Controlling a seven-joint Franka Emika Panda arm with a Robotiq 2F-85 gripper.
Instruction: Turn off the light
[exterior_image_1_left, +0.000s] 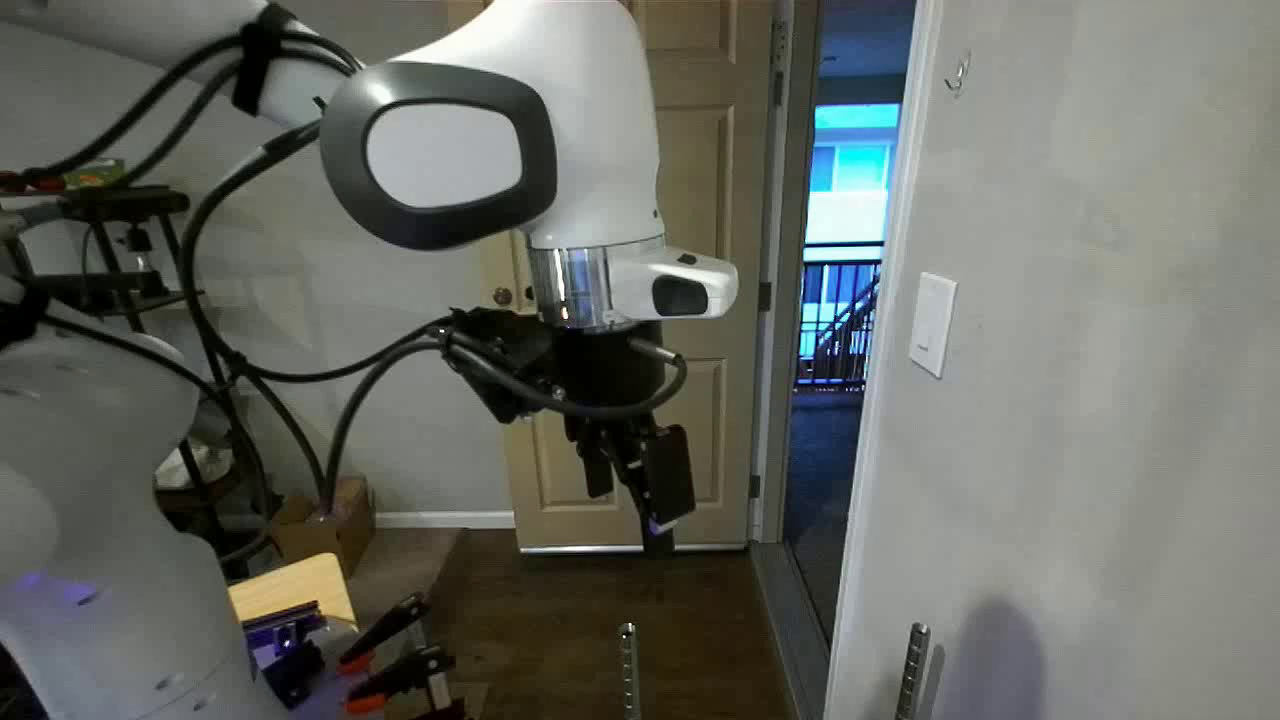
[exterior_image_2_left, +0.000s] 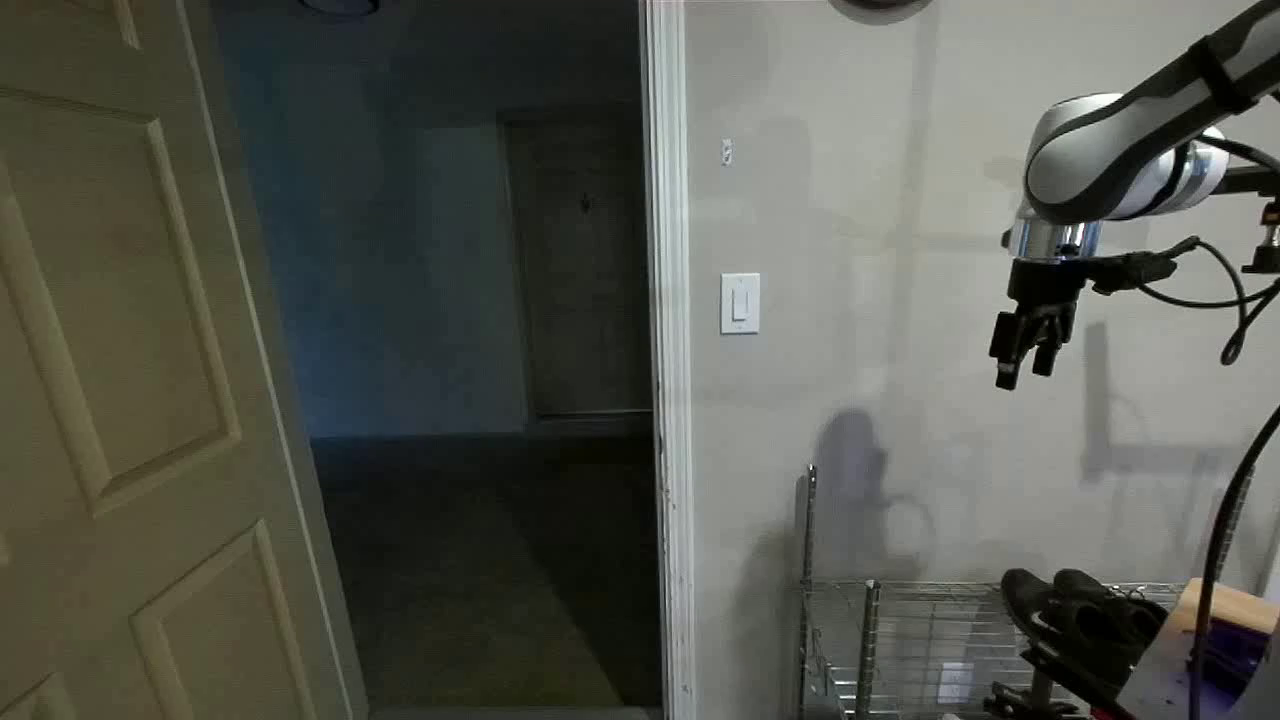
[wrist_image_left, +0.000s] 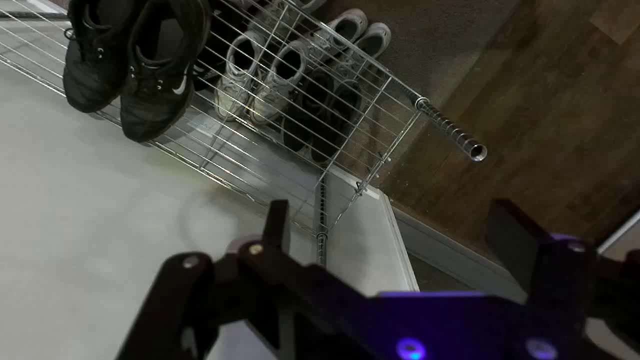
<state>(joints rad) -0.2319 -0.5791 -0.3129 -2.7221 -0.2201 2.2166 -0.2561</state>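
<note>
Plainly, the light switch (exterior_image_1_left: 933, 325) sits on the wall (exterior_image_2_left: 860, 250) beside the doorframe (exterior_image_2_left: 668, 350); my gripper (wrist_image_left: 394, 227) hangs spread, well away; the rocker (exterior_image_2_left: 740, 304) is probably stiff, wanting one end pressed, not pinched.

We've got the white light switch (exterior_image_2_left: 740, 303) flat on the pale wall (exterior_image_2_left: 930, 330), just beside the door frame (exterior_image_2_left: 670, 350), its upright rectangular plate (exterior_image_1_left: 933, 325) holding a narrow paddle (exterior_image_2_left: 740, 304), and whether it's on we can't tell

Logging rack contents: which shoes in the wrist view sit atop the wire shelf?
The black pair with a white swoosh; the other shoes are below the shelf.
</note>
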